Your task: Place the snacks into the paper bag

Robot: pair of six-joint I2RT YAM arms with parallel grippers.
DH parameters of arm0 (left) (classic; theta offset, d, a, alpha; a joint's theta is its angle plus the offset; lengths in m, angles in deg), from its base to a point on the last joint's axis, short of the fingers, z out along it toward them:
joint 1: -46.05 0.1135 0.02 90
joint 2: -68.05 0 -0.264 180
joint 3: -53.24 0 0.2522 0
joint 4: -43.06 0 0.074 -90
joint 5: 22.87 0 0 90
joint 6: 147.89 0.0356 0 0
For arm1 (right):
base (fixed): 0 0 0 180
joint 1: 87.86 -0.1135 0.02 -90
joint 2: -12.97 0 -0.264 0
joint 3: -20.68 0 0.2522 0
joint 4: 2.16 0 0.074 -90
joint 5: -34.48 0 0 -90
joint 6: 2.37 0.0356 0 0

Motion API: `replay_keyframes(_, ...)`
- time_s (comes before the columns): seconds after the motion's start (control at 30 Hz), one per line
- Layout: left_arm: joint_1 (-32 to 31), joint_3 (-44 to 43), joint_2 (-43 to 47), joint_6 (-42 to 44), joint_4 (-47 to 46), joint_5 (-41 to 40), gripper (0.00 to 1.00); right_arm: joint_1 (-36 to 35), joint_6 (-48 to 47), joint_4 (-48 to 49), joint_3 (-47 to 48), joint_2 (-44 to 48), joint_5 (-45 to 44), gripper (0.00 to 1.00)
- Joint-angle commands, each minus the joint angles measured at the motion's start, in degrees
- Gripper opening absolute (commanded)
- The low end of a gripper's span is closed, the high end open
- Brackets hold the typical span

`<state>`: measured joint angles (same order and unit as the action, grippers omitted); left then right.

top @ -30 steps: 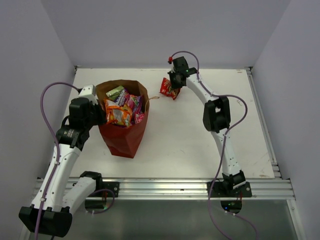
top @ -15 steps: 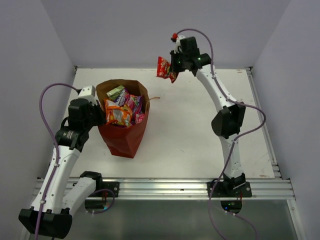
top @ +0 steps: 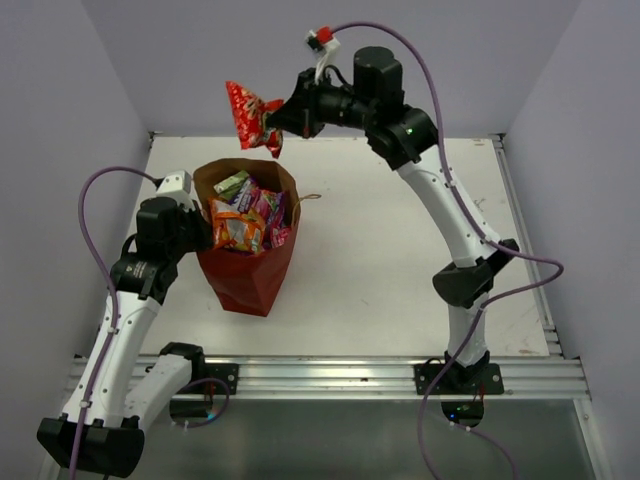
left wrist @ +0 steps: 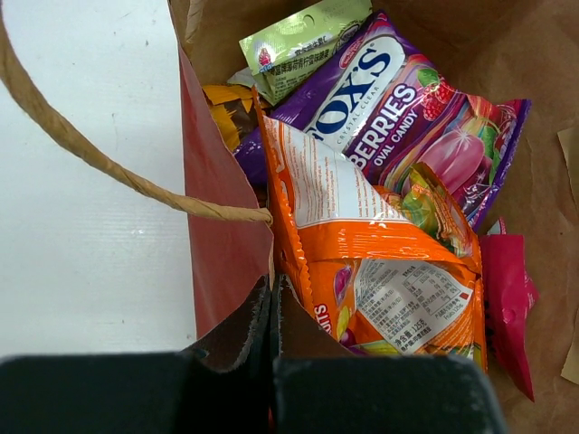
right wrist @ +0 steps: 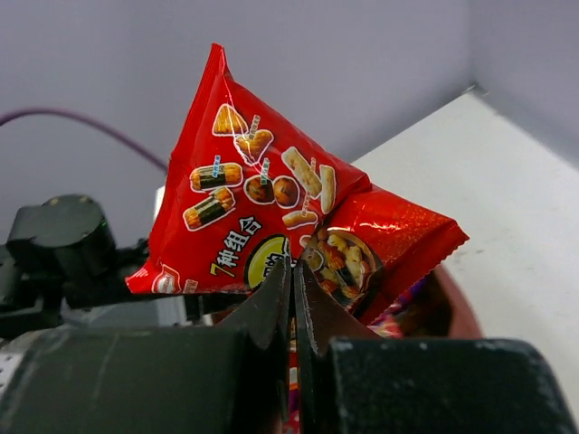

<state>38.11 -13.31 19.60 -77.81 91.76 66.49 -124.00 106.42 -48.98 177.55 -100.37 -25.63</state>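
Note:
The reddish-brown paper bag (top: 245,280) stands upright at the left of the table, open and holding several snacks: an orange packet (top: 236,229), a purple Fox's bag (left wrist: 380,90), a green packet (left wrist: 303,38) and a pink packet (left wrist: 507,289). My left gripper (top: 203,232) is shut on the bag's left rim (left wrist: 226,262). My right gripper (top: 280,118) is shut on a red snack packet (top: 250,115) and holds it in the air just above the bag's far rim. In the right wrist view the red packet (right wrist: 271,208) fills the middle, pinched at its lower edge.
The bag's twine handle (left wrist: 99,163) loops out over the white table (top: 400,260). A metal rail (top: 330,375) runs along the near edge. Grey walls close in the back and sides.
My right gripper has lifted the red packet off the table at the back and carried it up and left to above the bag. The left arm has not moved.

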Motion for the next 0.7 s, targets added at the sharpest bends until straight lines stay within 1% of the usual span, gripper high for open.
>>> replay_keyframes(0.0, -0.49, -0.11, 0.98, 0.06, -0.93, 2.4, 0.0, -4.18, 3.45, -0.77, -2.91, -1.62, 6.67, 0.0)
replay_keyframes(0.17, -0.49, 0.06, 1.86, 0.06, -0.31, 2.23, 0.0, -8.59, 0.91, -5.6, -7.48, -0.4, 5.27, 0.0)
replay_keyframes(0.2, -0.49, 0.24, 2.12, 0.06, -0.31, 2.31, 0.0, -9.47, -0.06, -6.48, -8.62, -0.22, 3.87, 0.01)
replay_keyframes(0.23, -0.49, 0.24, 2.13, 0.06, -0.4, 2.31, 0.0, -9.56, -0.67, -7.19, -9.07, -0.04, 3.77, 0.15)
replay_keyframes(0.27, -0.49, 0.32, 2.21, -0.03, -0.4, 2.49, 0.0, -9.56, -1.64, -8.24, -9.25, 0.48, 3.42, 0.59)
replay_keyframes(0.3, -0.58, 0.32, 2.3, 0.06, -0.48, 2.49, 0.0, -9.65, -2.08, -8.86, -8.99, 0.92, 1.59, 0.8)
replay_keyframes(0.33, -0.49, 0.41, 2.22, -0.03, -0.57, 2.49, 0.0, -9.56, -2.7, -9.47, -8.38, 1.28, 0.53, 0.95)
replay_keyframes(0.37, -0.49, 0.59, 2.3, -0.03, -0.75, 2.49, 0.0, -9.65, -4.27, -11.13, -7.24, 1.54, -0.7, 0.99)
replay_keyframes(0.4, -0.49, 0.59, 2.3, 0.06, -0.84, 2.66, 0.0, -9.56, -5.07, -12.28, -4.01, 1.72, -3.58, 0.99)
replay_keyframes(0.5, -0.49, 1.11, 2.13, 0.06, -1.63, 3.28, 0.0, -9.56, -7.62, -18.34, 2.76, 2.07, -8.16, 0.99)
replay_keyframes(0.53, -0.49, 1.2, 2.04, -0.03, -1.89, 3.37, 0.0, -9.65, -7.97, -19.84, 3.31, 2.77, -10.7, 0.99)
replay_keyframes(0.57, -0.49, 1.2, 1.95, -0.03, -2.15, 3.63, 0.0, -9.65, -7.98, -21.68, 2.88, 3.73, -12.03, 0.99)
replay_keyframes(0.67, -0.49, 1.29, 1.69, 0.06, -2.5, 3.98, 0.0, -9.91, -6.58, -22.4, -5.44, 11.1, -16.78, 0.99)
